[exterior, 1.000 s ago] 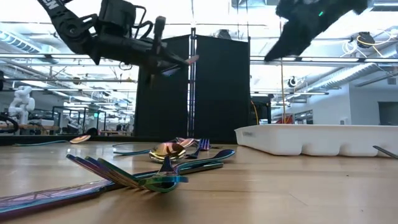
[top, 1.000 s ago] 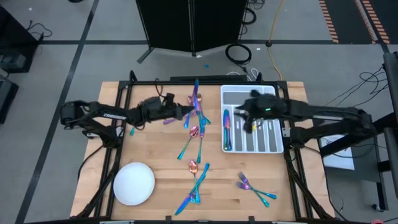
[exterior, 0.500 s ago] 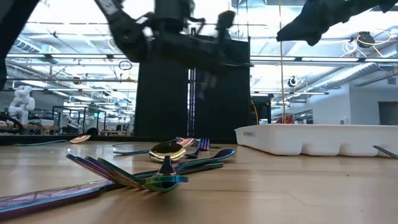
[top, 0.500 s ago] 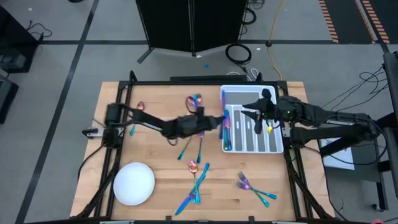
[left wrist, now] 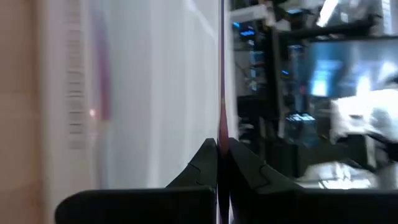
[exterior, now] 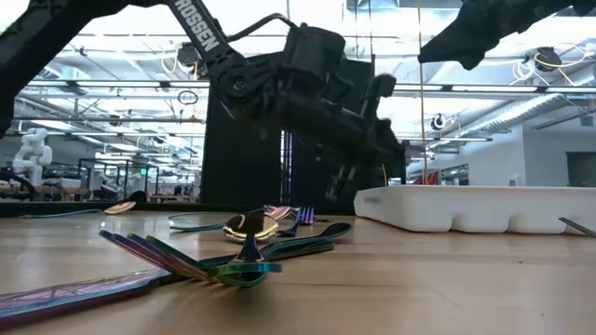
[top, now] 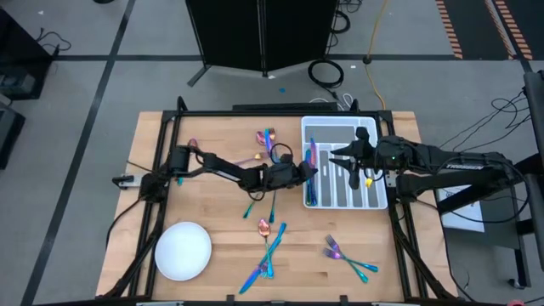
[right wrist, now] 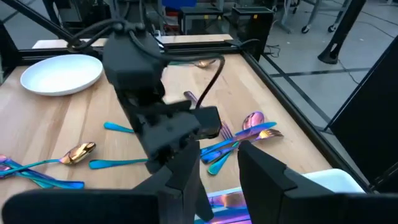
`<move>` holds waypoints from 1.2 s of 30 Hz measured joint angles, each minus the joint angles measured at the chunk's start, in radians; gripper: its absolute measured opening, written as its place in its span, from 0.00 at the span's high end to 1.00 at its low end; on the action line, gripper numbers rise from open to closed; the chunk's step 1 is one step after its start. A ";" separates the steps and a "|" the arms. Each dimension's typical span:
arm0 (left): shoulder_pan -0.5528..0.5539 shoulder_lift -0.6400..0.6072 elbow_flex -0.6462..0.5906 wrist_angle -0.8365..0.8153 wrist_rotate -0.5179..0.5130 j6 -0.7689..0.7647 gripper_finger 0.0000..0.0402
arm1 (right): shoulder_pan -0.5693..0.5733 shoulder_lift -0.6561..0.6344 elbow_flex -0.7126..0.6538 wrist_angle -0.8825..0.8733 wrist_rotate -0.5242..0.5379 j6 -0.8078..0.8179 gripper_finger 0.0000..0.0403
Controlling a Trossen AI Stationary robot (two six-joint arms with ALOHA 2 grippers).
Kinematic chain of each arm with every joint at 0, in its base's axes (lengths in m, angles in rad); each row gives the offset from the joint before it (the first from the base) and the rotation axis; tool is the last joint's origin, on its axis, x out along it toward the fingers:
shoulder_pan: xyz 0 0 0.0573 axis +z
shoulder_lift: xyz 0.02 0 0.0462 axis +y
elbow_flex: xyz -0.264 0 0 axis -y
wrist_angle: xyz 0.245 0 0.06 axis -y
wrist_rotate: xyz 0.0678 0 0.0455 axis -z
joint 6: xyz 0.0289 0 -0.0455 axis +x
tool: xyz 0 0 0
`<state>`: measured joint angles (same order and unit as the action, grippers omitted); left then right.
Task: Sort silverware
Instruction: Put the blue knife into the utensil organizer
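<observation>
My left gripper [top: 303,171] reaches from the table's left to the left edge of the white divided tray [top: 378,202] and is shut on a slim pink-purple piece of silverware [left wrist: 221,74], seen edge-on. In the low view this gripper [exterior: 384,149] slants down toward the tray [exterior: 466,209]. My right gripper [right wrist: 217,168] is open and empty above the tray's middle [top: 342,156]. Some silverware [top: 310,189] lies in the tray's leftmost compartment. Loose iridescent pieces [top: 270,180] lie on the wood. My left gripper pinches the slim piece [left wrist: 221,127] between its two fingers. The piece runs on past the fingertips along the fingers and is lifted clear. The fingers come slanting down from the table's left. Which end of the piece they are on does not show.
More silverware lies at the far middle [top: 267,138], near the middle front [top: 269,255] and at the front right [top: 344,253]; one spoon lies far left [top: 192,144]. A round white plate [top: 183,251] sits at the front left. Both arms are close together over the tray.
My left gripper has gone toward the table's right edge and down, from above the middle pile to the tray's left side, carrying the slim piece clear of the table. My right gripper has drawn back a little toward the right edge over the tray.
</observation>
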<state>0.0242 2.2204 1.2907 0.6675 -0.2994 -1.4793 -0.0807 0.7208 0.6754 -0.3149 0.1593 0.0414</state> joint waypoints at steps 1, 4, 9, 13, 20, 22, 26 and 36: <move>0.000 0.000 0.000 -0.021 -0.007 -0.016 0.97 | 0.000 0.000 0.000 0.000 0.000 -0.001 0.76; -0.010 0.001 0.000 -0.053 -0.016 -0.035 0.97 | 0.000 0.000 0.000 0.005 0.000 -0.016 0.76; -0.024 0.001 0.000 -0.085 -0.027 -0.069 0.97 | 0.000 0.000 0.000 0.040 0.003 -0.046 0.76; -0.013 0.001 0.000 -0.086 -0.039 -0.069 0.97 | 0.000 0.000 0.000 0.074 0.002 -0.063 0.76; -0.010 0.001 0.000 -0.082 -0.016 -0.071 0.86 | 0.000 0.000 0.000 0.112 0.002 -0.111 0.76; -0.010 0.001 0.000 -0.078 -0.016 -0.071 0.84 | 0.000 0.000 0.000 0.118 0.002 -0.117 0.76; -0.007 0.001 0.000 -0.076 -0.014 -0.071 0.83 | 0.000 0.000 0.000 0.118 0.002 -0.137 0.76; 0.011 0.001 0.000 -0.110 0.112 -0.056 0.82 | 0.000 0.000 0.000 0.124 0.001 -0.150 0.76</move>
<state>0.0347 2.2215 1.2903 0.5578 -0.1876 -1.5357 -0.0811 0.7208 0.6754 -0.1905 0.1604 -0.1088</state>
